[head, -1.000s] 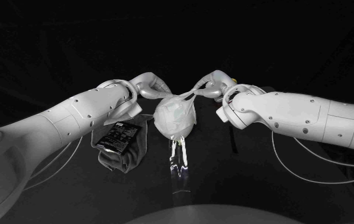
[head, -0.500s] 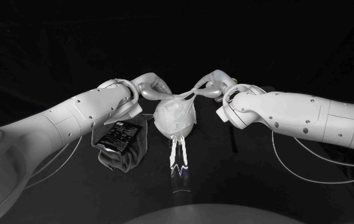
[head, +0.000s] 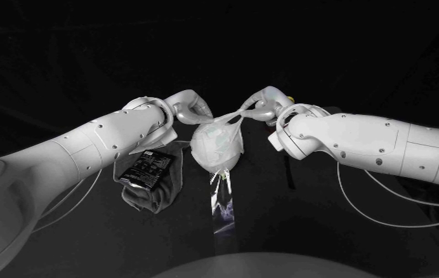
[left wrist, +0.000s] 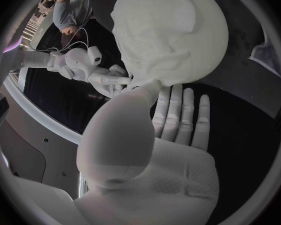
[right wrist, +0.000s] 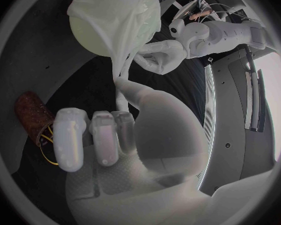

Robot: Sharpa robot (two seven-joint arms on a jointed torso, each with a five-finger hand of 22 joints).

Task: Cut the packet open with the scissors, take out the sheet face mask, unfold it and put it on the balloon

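Observation:
The white sheet mask (head: 217, 143) lies draped over the rounded balloon (left wrist: 172, 30), which stands at the table's middle between my two hands. My right hand (head: 261, 106) pinches a stretched corner of the mask (right wrist: 123, 67) between its thumb and curled fingers (right wrist: 93, 135). The left hand (head: 188, 108) is beside the mask's other edge. Its fingers (left wrist: 181, 115) lie flat and apart beside the balloon, and only its thumb tip touches the mask's rim. The black packet (head: 146, 167) lies on the table under my left forearm.
A grey cloth (head: 157, 197) lies under the packet. A glinting clear strip (head: 221, 205) runs from under the balloon towards me. A thin dark thing (head: 291, 173) lies under my right forearm. A brown roll (right wrist: 31, 115) with a yellow loop (right wrist: 48, 150) lies near my right hand.
My left hand's fingers have barely moved. The right hand still holds the mask's corner. The packet has not moved.

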